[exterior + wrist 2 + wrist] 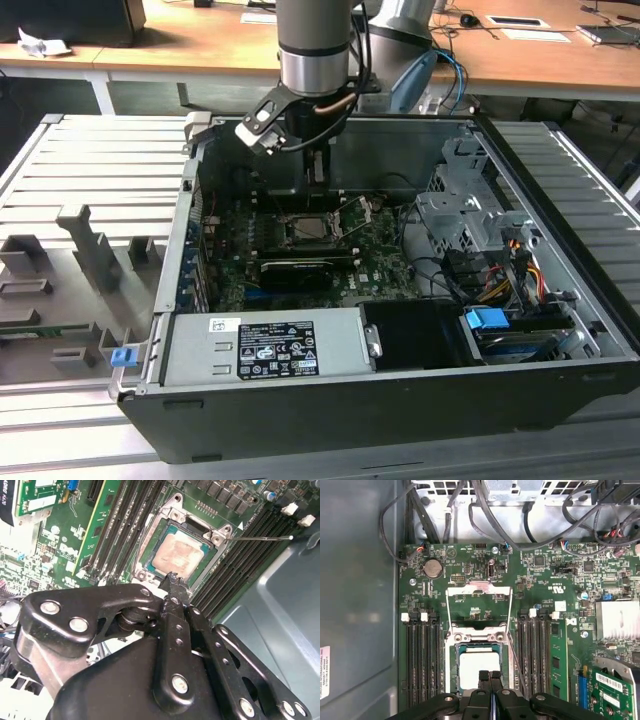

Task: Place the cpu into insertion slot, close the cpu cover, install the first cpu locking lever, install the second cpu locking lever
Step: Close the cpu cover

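the small flat silver-grey square cpu (479,667) already sits in the black square insertion slot (454,652) at the exterior view's centre, while the thin silver windowed cpu cover (479,586) lies open and the wire levers (260,537) look unlatched, with the black gripper (490,676) clenched empty just over the chip's edge and long black memory slots (420,665) hemming both sides.

This was a robotics laboratory or test workshop, set up within an office-like room. An opened desktop computer case (400,410) lay on a ribbed aluminium worktable (100,160) next to grey stepped fixture blocks (85,235), and an industrial robot arm (315,45) reached down into the case, above the bare green motherboard (545,585) and past the labelled power supply (265,345). Behind the worktable stood light wooden desks (200,45) with white papers (537,34) lying on them, as in an ordinary working office.
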{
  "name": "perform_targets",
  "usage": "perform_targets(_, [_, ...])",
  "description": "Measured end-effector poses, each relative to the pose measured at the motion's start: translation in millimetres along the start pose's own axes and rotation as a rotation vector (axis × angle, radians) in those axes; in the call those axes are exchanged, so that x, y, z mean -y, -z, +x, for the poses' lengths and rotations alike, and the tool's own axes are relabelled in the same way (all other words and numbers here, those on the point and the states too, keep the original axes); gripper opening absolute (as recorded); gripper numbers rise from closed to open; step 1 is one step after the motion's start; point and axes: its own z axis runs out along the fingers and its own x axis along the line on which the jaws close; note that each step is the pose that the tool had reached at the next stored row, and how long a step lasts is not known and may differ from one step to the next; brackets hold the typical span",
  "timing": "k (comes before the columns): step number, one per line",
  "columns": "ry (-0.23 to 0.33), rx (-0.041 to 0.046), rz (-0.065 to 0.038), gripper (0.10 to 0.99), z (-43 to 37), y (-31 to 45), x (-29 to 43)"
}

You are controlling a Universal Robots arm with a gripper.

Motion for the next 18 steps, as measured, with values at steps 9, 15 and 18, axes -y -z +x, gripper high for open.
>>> perform_targets(9, [0.000, 0.0004, 0.000, 0.106, 0.2, -0.7, -9.3])
perform_targets(15, [0.000, 0.0004, 0.000, 0.106, 0.5, -1.8, -23.4])
perform_targets(18, [0.000, 0.0004, 0.000, 0.106, 0.6, -2.2, -28.1])
